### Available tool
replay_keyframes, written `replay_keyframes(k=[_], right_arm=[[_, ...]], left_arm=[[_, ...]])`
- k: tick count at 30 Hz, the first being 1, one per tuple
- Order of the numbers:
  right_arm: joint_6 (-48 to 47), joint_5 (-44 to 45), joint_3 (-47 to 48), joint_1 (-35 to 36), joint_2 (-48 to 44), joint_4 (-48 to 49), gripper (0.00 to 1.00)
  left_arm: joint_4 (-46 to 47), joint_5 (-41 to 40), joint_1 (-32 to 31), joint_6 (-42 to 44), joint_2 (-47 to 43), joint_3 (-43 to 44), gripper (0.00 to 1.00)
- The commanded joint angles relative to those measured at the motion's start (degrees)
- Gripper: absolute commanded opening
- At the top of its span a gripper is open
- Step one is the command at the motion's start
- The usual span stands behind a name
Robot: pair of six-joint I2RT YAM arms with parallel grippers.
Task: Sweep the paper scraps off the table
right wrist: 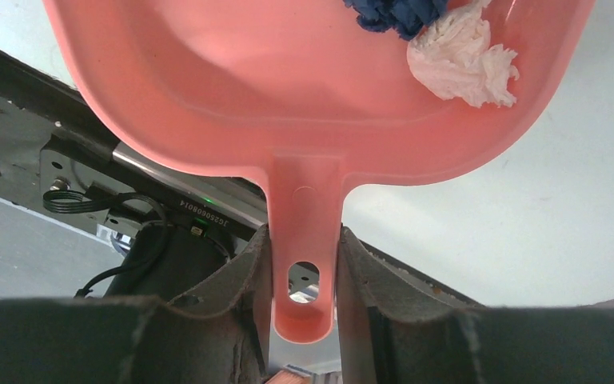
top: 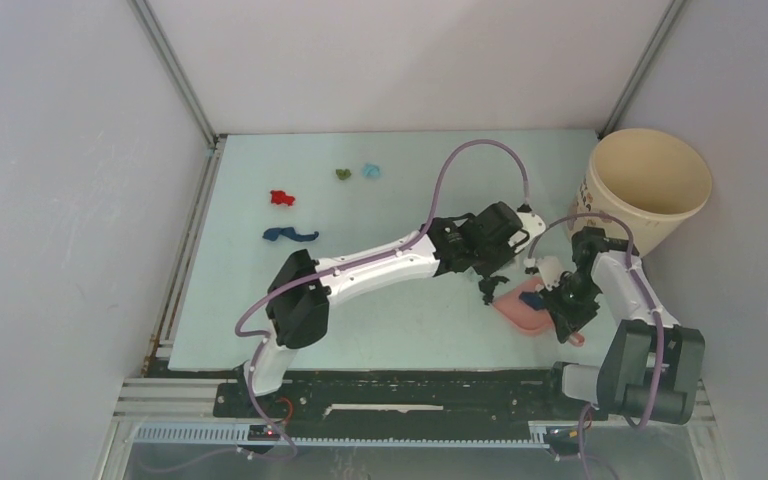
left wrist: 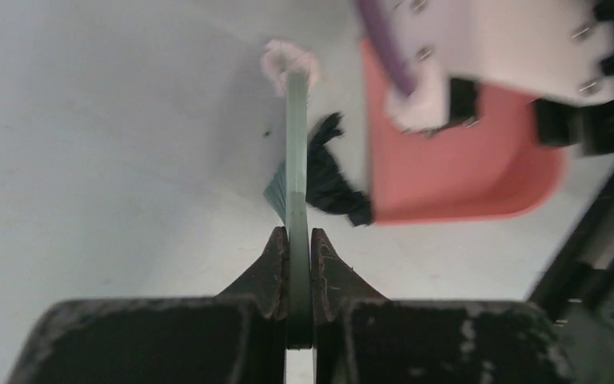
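Smooth salmon-pink plastic dustpan [right wrist: 208, 96] at the near right of the pale mint-green table [top: 400, 330], with a crumpled white paper scrap [right wrist: 464, 60] and a dark blue paper scrap [right wrist: 392, 12] inside.
The right gripper [right wrist: 304, 248] clamps its flat handle, mouth aimed far-left; the left gripper [left wrist: 298, 240] pinches the thin teal-green brush [left wrist: 297, 160]. Far left on the table lie the red scrap [top: 281, 198], green scrap [top: 342, 174], light blue scrap [top: 371, 171] — and a long dark blue twist [top: 290, 235] lying side to side.

Top camera's mounted high behind the arms [top: 380, 262], looking down on the whole desk [top: 410, 320] from a fair way off. The other two ride the wrists, peering forward past the left gripper [left wrist: 298, 234] and the right gripper [right wrist: 304, 232] from really close in. All three catch the pink dustpan [right wrist: 208, 96] on the desk's right side.
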Motion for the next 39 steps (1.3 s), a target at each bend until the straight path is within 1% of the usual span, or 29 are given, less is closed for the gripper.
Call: replay_keyframes(k=[1, 7, 11, 13, 16, 18, 21, 23, 24, 26, 28, 30, 32, 34, 36, 39], right_arm=[[0.9, -2.5, -0.1, 2.5, -0.2, 0.7, 0.0], [1.6, -2.6, -0.9, 2.4, -0.2, 1.7, 0.0], [1.1, -2.7, -1.4, 1.0, -0.8, 1.8, 0.0], [0.8, -3.1, -1.4, 0.1, -1.1, 1.9, 0.0], [0.5, -3.2, -1.8, -0.9, -1.6, 2.1, 0.0], [0.4, -3.3, -2.0, -1.3, -2.1, 2.1, 0.0], [0.0, -3.0, -2.4, -1.9, -3.2, 1.9, 0.0], [-0.2, -2.6, -2.7, -2.1, -3.8, 1.8, 0.0], [-0.3, -2.4, -2.8, -2.2, -4.1, 1.7, 0.0], [-0.4, -1.8, -2.9, -2.3, -4.5, 1.5, 0.0], [-0.4, -1.3, -3.0, -2.4, -5.1, 1.3, 0.0], [-0.5, -0.8, -3.0, -2.4, -5.7, 1.3, 0.0], [-0.5, -0.8, -3.1, -2.4, -5.8, 1.3, 0.0], [-0.4, -1.0, -3.1, -2.4, -5.4, 1.6, 0.0], [0.0, -1.2, -3.1, -2.4, -4.5, 1.9, 0.0], [0.4, -1.5, -3.0, -2.4, -3.5, 2.4, 0.0]], left_arm=[[0.8, 11.8, 0.1, -10.4, -2.0, 2.2, 0.0], [4.9, 12.1, 0.2, -15.7, -6.2, 0.4, 0.0], [6.9, 5.2, 1.2, -19.2, -10.6, -2.2, 0.0], [11.9, 6.3, 2.9, -21.7, -13.3, -6.1, 0.0], [17.4, 11.1, 6.0, -26.0, -16.1, -10.6, 0.01], [17.7, 13.3, 7.6, -27.1, -16.0, -10.7, 0.01], [16.9, 11.8, 9.0, -25.9, -15.9, -10.5, 0.01], [15.3, 9.4, 9.6, -23.3, -15.4, -9.5, 0.02], [13.3, 6.8, 9.7, -21.3, -14.7, -8.1, 0.02], [6.4, 2.6, 9.7, -17.6, -12.3, -3.5, 0.01], [-2.9, 1.7, 9.7, -14.6, -9.2, 1.3, 0.0], [-7.9, 1.4, 9.7, -13.2, -6.8, 3.6, 0.0], [-9.8, 3.1, 9.7, -12.8, -5.4, 3.8, 0.0], [-10.5, 7.5, 9.7, -13.2, -4.2, 4.0, 0.0], [-10.6, 15.7, 9.5, -14.2, -2.7, 4.6, 0.0], [-7.8, 25.2, 8.9, -16.1, -1.3, 4.8, 0.0]])
